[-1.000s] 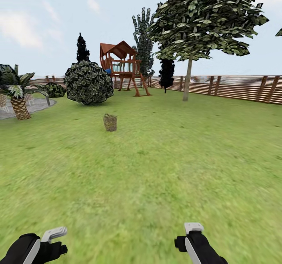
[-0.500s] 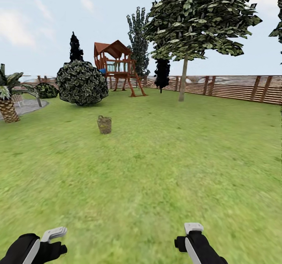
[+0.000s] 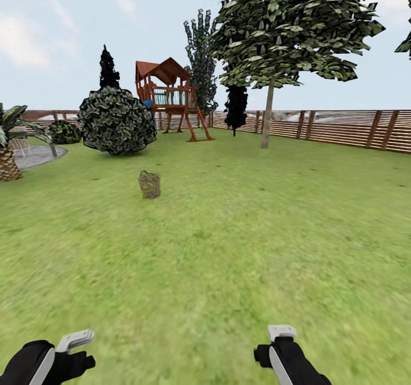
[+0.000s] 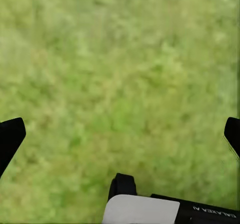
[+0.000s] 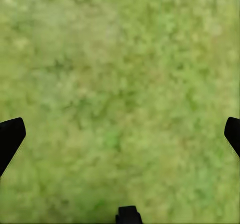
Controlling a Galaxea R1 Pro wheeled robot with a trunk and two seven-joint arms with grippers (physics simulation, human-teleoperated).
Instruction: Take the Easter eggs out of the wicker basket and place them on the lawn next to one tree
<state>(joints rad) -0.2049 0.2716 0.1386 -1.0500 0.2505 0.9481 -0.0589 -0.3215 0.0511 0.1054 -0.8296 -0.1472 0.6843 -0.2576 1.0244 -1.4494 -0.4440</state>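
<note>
I count one basket (image 3: 149,184) standing upright on the lawn (image 3: 228,231), well ahead of me and left of centre. It is too far off for me to see any eggs inside, so I cannot count them. Taking the basket as my mark: behind it and slightly left is one round bush (image 3: 116,120), and behind it to the right one playhouse (image 3: 168,96) on red-brown legs. Further right of the basket, near the fence (image 3: 342,127), stands one tree (image 3: 266,113) with a pale trunk and light-green canopy. Two thin dark trees rise behind the bush and playhouse, and a third dark one stands near the pale trunk. Far left of the basket I see one palm (image 3: 8,156) by a grey paved patch.

The grass is flat and mottled green, under a pale cloudy sky.

I have two grippers low in my head view. The left gripper (image 4: 120,134) has its fingers spread wide over bare grass, holding nothing; the right gripper (image 5: 120,134) is likewise spread wide, nothing between its fingers.
</note>
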